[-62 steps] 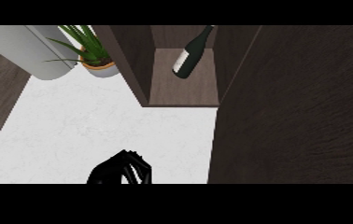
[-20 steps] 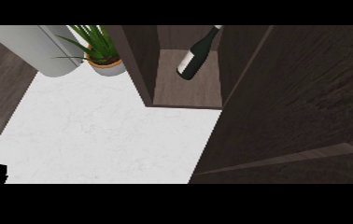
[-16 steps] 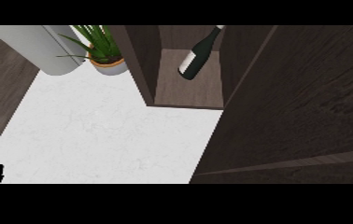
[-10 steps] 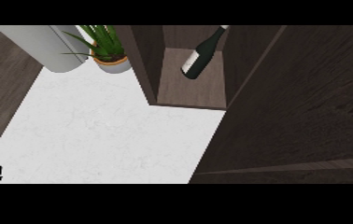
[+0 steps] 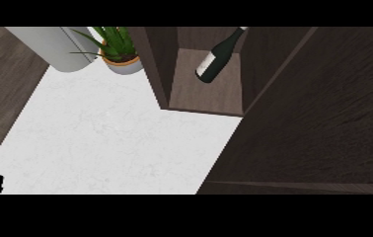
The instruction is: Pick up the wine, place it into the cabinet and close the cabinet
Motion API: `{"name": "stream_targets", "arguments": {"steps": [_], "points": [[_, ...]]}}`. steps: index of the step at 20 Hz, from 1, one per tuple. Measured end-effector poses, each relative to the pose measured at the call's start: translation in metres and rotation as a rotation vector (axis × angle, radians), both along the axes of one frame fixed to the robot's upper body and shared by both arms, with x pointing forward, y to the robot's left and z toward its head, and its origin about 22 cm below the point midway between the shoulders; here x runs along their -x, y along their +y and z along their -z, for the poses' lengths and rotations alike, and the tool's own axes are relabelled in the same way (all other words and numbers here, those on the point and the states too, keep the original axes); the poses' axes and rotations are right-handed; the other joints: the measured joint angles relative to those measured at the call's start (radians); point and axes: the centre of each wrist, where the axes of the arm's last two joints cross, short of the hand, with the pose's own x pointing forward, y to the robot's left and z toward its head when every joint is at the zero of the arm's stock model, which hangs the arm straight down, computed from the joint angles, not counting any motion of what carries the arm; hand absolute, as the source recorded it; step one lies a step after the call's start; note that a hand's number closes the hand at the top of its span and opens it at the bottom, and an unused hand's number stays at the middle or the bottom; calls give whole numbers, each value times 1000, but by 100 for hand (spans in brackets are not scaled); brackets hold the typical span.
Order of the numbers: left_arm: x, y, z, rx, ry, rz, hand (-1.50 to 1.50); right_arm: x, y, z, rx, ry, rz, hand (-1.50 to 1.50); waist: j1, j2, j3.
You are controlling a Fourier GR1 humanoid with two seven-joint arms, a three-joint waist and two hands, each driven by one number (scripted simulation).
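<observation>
The dark wine bottle [image 5: 216, 59] with a pale label leans tilted inside the open cabinet compartment [image 5: 212, 94], its base on the shelf and its neck toward the top right. The cabinet's dark wooden door [image 5: 315, 123] fills the right side of the head view and reaches down to the lower edge. Only a small black sliver of my left hand [image 5: 1, 183] shows at the lower left edge, far from the bottle. My right hand does not show.
A potted green plant [image 5: 120, 57] and a pale grey cylinder [image 5: 56, 47] stand at the back left beside the cabinet's side wall [image 5: 159, 65]. The white counter top [image 5: 116, 137] spreads in front, with dark wood [image 5: 16, 83] along its left edge.
The black hand seen low in the middle 3 s ago has left that spot. The view has drifted, so the bottle, plant and cabinet sit slightly further right.
</observation>
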Motion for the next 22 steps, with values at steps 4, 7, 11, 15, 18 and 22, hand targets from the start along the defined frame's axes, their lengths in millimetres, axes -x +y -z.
{"name": "stream_targets", "arguments": {"steps": [4, 7, 11, 15, 18, 22], "points": [[-1, 0, 0, 4, -3, 8, 150, -4, -1, -1, -1, -23, 4, 150, 13, 6, -1], [-3, 1, -2, 0, -6, 16, 150, -10, -2, -2, 1, -32, 19, 150, 20, 12, -2], [-5, -1, -2, 6, -13, 31, 150, -28, -2, -3, -6, -37, 71, 150, 35, 19, -3], [-8, -3, -4, 8, -20, 54, 150, -55, 14, -7, -20, -28, 167, 150, 55, 25, -3], [-11, -5, -6, 8, -23, 76, 150, -73, 31, -14, -21, -27, 236, 150, 75, 29, -1], [-15, -8, -8, 14, -34, 99, 150, -101, 52, -27, -4, -59, 322, 150, 96, 36, 0]]}}
